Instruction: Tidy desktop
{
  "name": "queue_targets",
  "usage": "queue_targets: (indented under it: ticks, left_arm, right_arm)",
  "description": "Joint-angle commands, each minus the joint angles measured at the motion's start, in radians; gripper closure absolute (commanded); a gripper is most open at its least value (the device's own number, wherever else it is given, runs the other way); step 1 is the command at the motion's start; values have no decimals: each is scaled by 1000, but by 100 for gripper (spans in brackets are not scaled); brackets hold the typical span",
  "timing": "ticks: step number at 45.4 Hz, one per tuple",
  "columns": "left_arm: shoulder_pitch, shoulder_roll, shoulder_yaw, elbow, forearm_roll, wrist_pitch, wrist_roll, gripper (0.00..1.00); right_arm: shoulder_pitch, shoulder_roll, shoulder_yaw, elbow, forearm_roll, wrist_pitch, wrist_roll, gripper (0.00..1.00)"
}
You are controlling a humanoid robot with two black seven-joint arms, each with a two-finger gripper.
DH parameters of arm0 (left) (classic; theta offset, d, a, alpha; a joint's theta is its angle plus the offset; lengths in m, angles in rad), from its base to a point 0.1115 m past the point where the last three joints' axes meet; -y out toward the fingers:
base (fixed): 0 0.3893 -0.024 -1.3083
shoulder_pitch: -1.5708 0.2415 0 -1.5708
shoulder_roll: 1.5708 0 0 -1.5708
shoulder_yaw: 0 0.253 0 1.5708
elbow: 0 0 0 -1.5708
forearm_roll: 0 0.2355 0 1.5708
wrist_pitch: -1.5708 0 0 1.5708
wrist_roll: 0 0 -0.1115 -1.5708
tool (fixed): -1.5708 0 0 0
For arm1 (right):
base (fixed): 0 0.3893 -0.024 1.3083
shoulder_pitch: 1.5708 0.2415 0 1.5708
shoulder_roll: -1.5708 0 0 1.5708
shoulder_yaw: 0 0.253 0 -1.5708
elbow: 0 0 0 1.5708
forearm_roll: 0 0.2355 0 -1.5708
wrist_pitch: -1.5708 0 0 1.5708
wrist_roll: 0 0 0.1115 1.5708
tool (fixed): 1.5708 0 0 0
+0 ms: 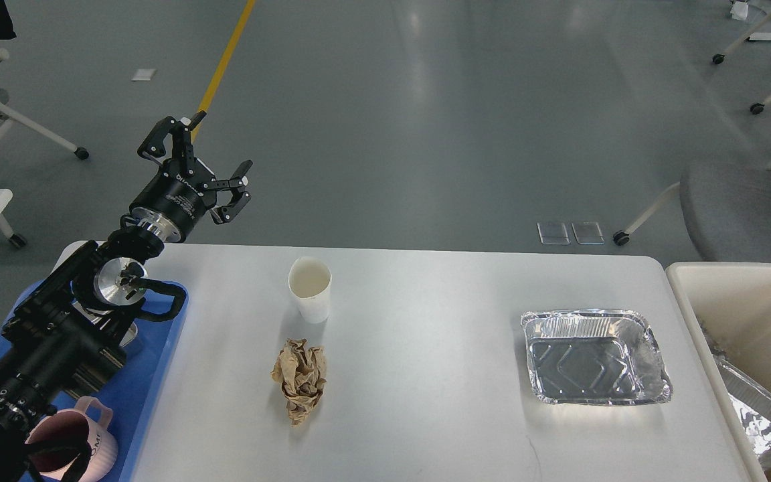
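Head view: white desk (425, 415) fills the lower part of the picture, its far edge running straight across with rounded corners at both ends and grey floor (385, 120) beyond it. A white paper cup (310, 289) stands upright left of the middle, open at the top. Just nearer than the cup, apart from it, lies a crumpled ball of brown paper (300, 379). Well to the right sits a foil tray (594, 357), open side up, its near right rim dented. Bare desk lies between the paper and the foil tray.

At the left edge of the desk rests a blue tray (158, 361), and a pink mug (77, 442) with its handle turned up stands on its near part, partly behind the arm. At the right edge, just beside the desk, is a cream bin (747, 301) with another foil tray (760, 415) lying inside it. A grey chair (747, 207) stands on the floor behind the bin, and a yellow line (225, 60) runs along the floor at upper left.

Left arm comes in from the lower left over the blue tray, hiding much of it. Its left hand (221, 144) is raised past the far left corner of the desk, fingers spread wide apart, grasping nothing and touching nothing. It is well apart from the cup.

No right arm or hand shows anywhere in this picture.
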Motion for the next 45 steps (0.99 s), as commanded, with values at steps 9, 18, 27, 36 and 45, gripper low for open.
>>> queue_targets:
  ticks: [9,18,27,36,45]
  left_arm:
    - [5,0,1,0,1,-9,0,2]
    - [15,2,1,0,1,-11,0,2]
    - [15,6,33,0,1,-11,-3,2]
    - [24,8,35,0,1,-9,-3,2]
    - [35,15,35,0,1,-9,-3,2]
  right_arm:
    - [-9,-124,7,148,-82,78,14,0]
    - [-10,-115,8,185,-140,93,14,0]
    - [-45,15,4,146,-301,84,14,0]
    - [-52,149,2,88,-383,81,12,0]
    - [-47,253,7,42,-398,81,12,0]
